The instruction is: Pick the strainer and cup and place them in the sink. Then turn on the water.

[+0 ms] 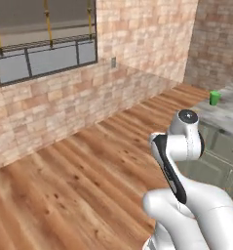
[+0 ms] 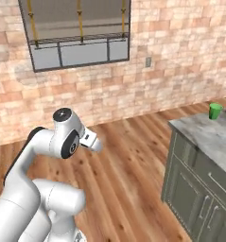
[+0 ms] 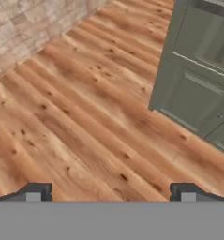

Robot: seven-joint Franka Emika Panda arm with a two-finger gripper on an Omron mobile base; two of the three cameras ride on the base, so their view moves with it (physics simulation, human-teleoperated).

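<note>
i log one small bright green cup, upright at two o'clock on the grey marble counter; gripper jaws wide apart, empty.

- Small bright green tapered cup: plain, unpatterned.
- Marbled grey stone counter top: pale with darker veins.
- Dark grey-green panelled cabinet: light handles.
- Warm brown plank floor: dark knots.
- Pink-tan brick wall: pale mortar.
- Dark-framed window: yellow bars.
</note>
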